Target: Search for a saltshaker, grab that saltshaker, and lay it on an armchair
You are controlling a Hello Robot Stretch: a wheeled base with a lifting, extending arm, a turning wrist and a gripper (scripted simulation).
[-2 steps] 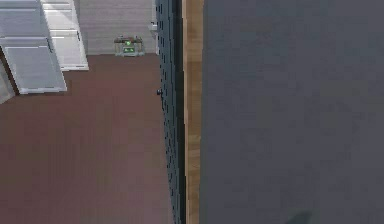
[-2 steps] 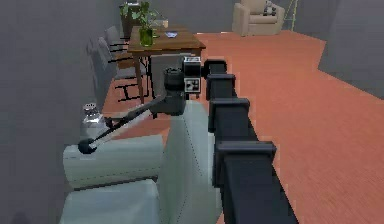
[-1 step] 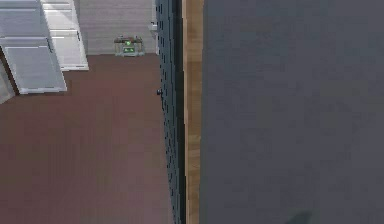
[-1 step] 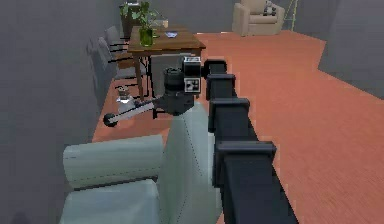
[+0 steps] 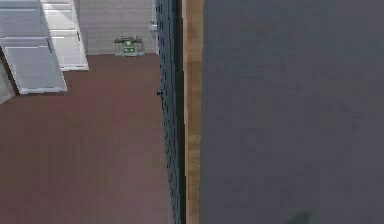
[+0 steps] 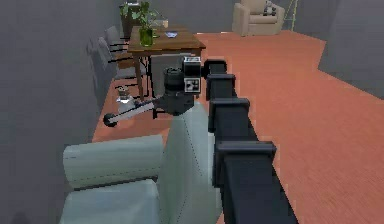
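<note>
- Terracotta floor [image 6: 310,110] between grey walls; wooden table [image 6: 165,42] stands by the wall on the arm side view's left
- potted plant [image 6: 145,22] on the table, near its wall-side edge
- dark chairs [image 6: 108,55] in a row just beside the table, between it and the wall
- cream armchair [image 6: 258,15] well beyond the table, at the far end of the room
- pale grey upholstered seat [image 6: 120,170] well nearer than the table, next to the arm [image 6: 235,130]
- gripper [image 6: 113,120] low in front of the table's near end, by the chair legs
- small pale blob [image 6: 122,94] close to the fingers [image 6: 132,112], in front of the table; too small to call a saltshaker
- cannot tell the fingers' state or whether they hold anything
- forward view: dark door edge [image 5: 170,100], white cabinet doors [image 5: 40,45], brown floor
</note>
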